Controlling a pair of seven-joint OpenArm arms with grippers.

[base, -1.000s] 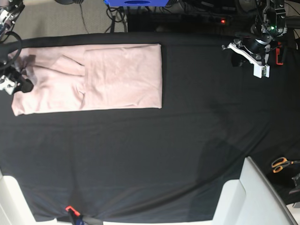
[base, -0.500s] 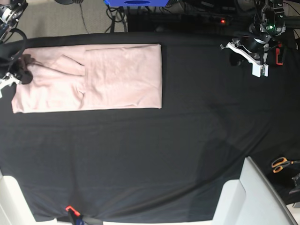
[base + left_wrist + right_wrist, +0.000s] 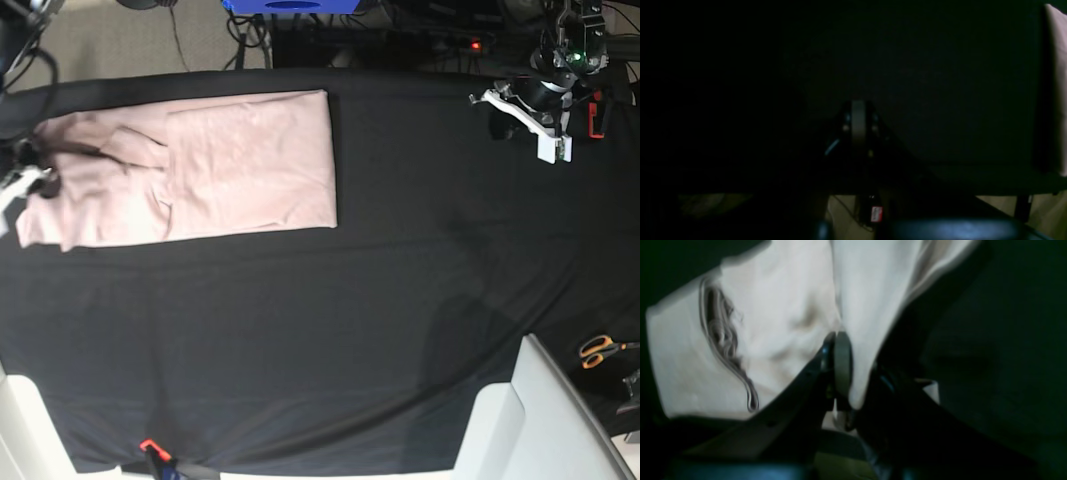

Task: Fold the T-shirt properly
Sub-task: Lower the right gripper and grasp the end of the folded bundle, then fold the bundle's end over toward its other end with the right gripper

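At the surface's far-left edge, the right gripper, open a second ago, now clenches the T-shirt's end, which has shifted left, starting the fold.

The pale-pink T-shirt lay folded into a long band at the far left of the black cloth, its left end rumpled and lifted.

Left wrist view nearly black; scissors tiny
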